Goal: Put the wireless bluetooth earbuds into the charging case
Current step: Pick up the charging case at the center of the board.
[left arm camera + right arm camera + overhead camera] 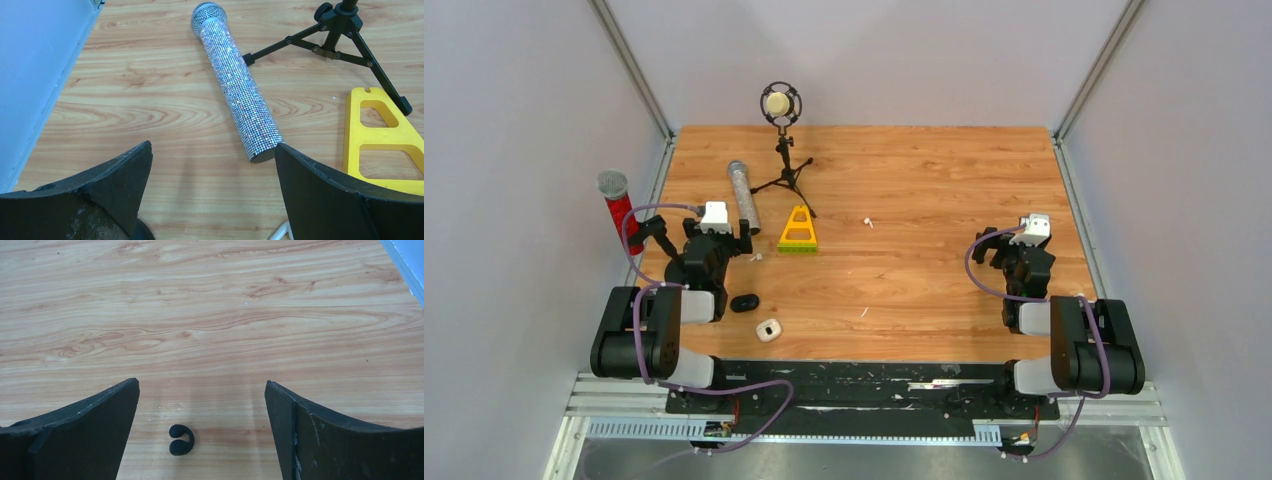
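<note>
Step, reach for pickup, not begun: left gripper (212, 150) and right gripper (202, 385) gape empty; case (768, 329) on desk (944, 180) to the right of left gripper, earbuds (868, 222) between grippers; next likely needs a fine pinch on one earbud.

"What is getting cut off in the left wrist view?"

"The tripod stand (342, 24) is running off the top edge. A white curved piece (281, 232) is dipping below the bottom edge, with too little showing to name."

"And from above?"

"The far white speck (868, 222) and the near white speck (862, 313) are showing too small to identify. The charging case (768, 329) is appearing too small to tell its lid's position."
</note>
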